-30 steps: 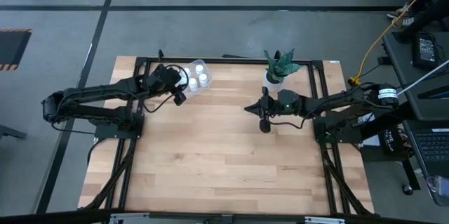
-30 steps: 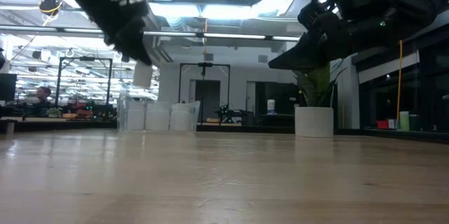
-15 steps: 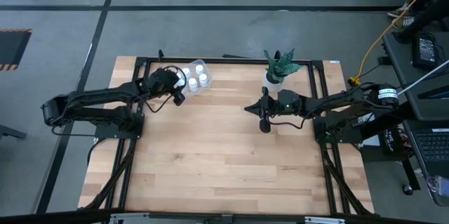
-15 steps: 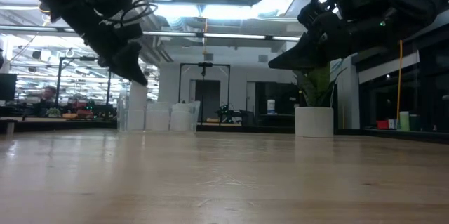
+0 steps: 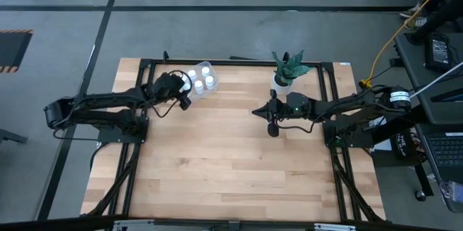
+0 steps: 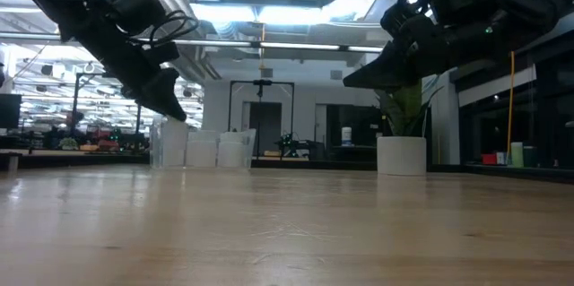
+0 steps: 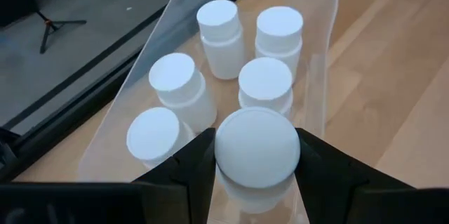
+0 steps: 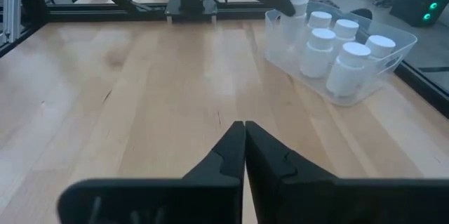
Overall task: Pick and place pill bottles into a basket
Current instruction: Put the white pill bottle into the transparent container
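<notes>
Since a second ago, the left gripper (image 7: 257, 155) had lowered its bottle (image 7: 257, 152) into the near end of the basket (image 7: 321, 13), fingers clamped on its sides. Five more pill bottles (image 7: 222, 27) stood capped and upright inside the basket, beyond the held one. Well away from the basket, near the plant pot (image 5: 281, 80), the right gripper (image 8: 243, 147) hung above the table (image 5: 217, 158) with its fingers pressed together, holding nothing.
</notes>
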{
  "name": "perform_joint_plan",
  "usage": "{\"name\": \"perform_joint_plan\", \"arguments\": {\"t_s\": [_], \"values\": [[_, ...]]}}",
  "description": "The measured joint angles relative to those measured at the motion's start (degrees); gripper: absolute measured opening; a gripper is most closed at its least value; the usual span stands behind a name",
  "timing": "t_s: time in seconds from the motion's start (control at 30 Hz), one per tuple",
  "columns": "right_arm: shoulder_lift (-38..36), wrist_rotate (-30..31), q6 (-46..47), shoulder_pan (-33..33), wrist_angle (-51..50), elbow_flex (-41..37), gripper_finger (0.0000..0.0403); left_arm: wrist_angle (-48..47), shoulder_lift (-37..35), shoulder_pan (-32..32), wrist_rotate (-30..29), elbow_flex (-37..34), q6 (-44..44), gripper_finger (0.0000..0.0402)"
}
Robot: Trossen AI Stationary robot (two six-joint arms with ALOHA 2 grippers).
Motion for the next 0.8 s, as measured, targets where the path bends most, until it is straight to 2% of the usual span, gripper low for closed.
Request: {"name": "perform_joint_plan", "arguments": {"t_s": [0.3,0.67,0.8], "values": [[0.02,0.01,-0.01,0.00,0.52,0.02,0.0015,3.63,5.59,2.20,2.60,0.00,0.13,0.0158],[0.02,0.01,-0.22,0.00,0.47,0.02,0.0016,5.23,8.05,2.20,2.05,0.01,0.14,0.0158],[0.02,0.03,-0.22,0.00,0.46,0.02,0.0016,5.50,8.25,2.20,2.03,0.02,-0.24,0.0178]]}}
